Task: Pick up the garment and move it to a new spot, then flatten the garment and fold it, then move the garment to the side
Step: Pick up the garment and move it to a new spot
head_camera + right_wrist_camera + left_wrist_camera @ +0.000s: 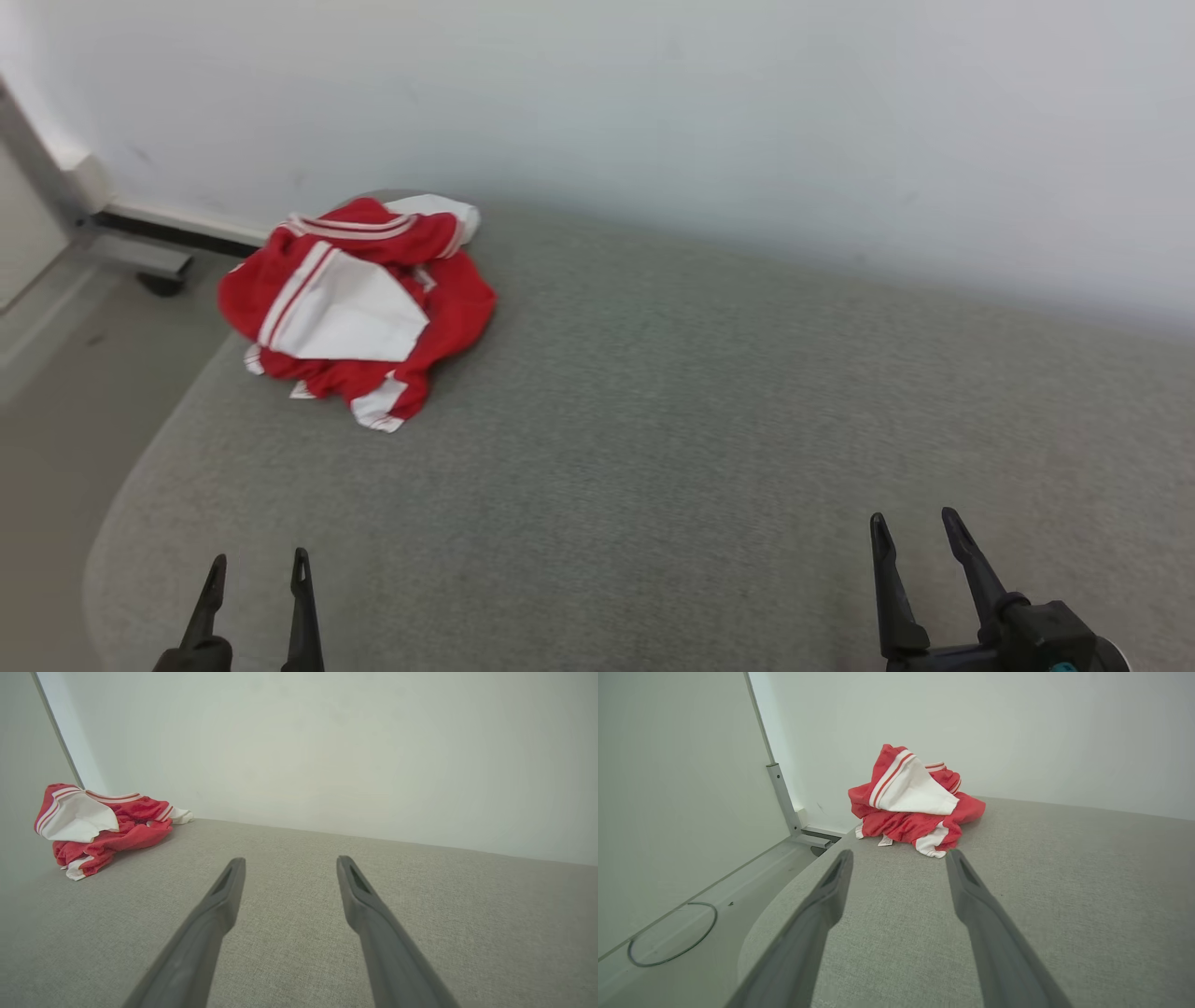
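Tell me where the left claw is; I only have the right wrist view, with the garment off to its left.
Observer: The left claw is open at the near left part of the grey surface, apart from the garment.
Operator: Is it aimed at the garment?
Observer: Yes, its wrist view has the crumpled garment straight ahead, untouched.
Operator: What lies left of the garment?
Observer: The surface's rounded edge, then floor and a metal frame.
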Tool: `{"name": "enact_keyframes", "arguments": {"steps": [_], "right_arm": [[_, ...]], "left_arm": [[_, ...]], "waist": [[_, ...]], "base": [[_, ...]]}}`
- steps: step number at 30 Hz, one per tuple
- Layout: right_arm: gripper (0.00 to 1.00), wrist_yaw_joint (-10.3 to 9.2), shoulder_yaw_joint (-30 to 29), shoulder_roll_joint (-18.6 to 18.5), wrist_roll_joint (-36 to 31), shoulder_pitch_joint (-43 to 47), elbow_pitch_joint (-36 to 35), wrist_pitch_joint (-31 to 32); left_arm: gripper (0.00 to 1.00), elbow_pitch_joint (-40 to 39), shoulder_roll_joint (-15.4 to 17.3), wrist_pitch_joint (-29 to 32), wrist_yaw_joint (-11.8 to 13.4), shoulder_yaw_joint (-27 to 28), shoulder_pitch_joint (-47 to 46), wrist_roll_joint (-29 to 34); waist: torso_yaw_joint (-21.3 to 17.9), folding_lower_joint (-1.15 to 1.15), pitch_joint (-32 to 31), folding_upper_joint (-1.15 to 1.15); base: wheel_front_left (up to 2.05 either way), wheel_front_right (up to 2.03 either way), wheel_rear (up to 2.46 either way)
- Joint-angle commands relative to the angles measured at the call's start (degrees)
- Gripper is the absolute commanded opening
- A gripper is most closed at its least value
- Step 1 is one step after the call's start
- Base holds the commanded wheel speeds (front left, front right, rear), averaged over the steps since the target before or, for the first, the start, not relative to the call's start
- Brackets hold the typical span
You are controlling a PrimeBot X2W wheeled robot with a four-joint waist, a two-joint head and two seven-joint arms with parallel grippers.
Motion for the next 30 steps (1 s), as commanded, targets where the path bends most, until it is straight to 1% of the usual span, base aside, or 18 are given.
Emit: {"name": "enact_keyframes", "arguments": {"steps": [1,7,11,19,28,30], "right_arm": [[1.00,-0.12,0.22,0.15,0.20,0.50,0.10,-0.04],[1.00,-0.12,0.41,0.15,0.55,0.61,0.39,-0.04],[1.00,-0.12,0.75,0.15,0.56,0.55,0.50,-0.04],[1.00,-0.12,1.66,0.15,0.12,-0.62,0.97,-0.04],[1.00,-0.12,1.40,0.15,-0.10,-0.91,1.15,-0.04],[1.00,-0.12,1.52,0.15,-0.35,-1.21,1.02,-0.04]], "left_arm": [[1.00,-0.17,0.26,-0.21,0.31,0.35,0.57,-0.25],[1.00,-0.60,0.46,-0.21,0.39,1.43,1.27,-0.68],[1.00,-0.69,0.67,-0.20,0.56,2.22,1.38,-0.89],[1.00,-2.16,0.10,-0.20,1.84,3.48,2.50,-1.23],[1.00,-1.29,0.39,-0.21,1.60,4.30,1.42,-1.26],[1.00,-1.60,0.55,-0.21,1.77,4.90,0.37,-1.56]], "waist": [[4.84,0.00,-0.30,0.00],[8.84,0.00,-0.44,0.00],[10.40,0.00,-0.45,0.00],[10.94,0.00,0.23,0.00],[10.80,0.00,0.48,0.00],[10.12,0.00,0.80,0.00]], "base": [[0.00,0.00,0.00],[0.00,0.00,0.00],[0.00,0.00,0.00],[0.00,0.00,0.00],[0.00,0.00,0.00],[0.00,0.00,0.00]]}}
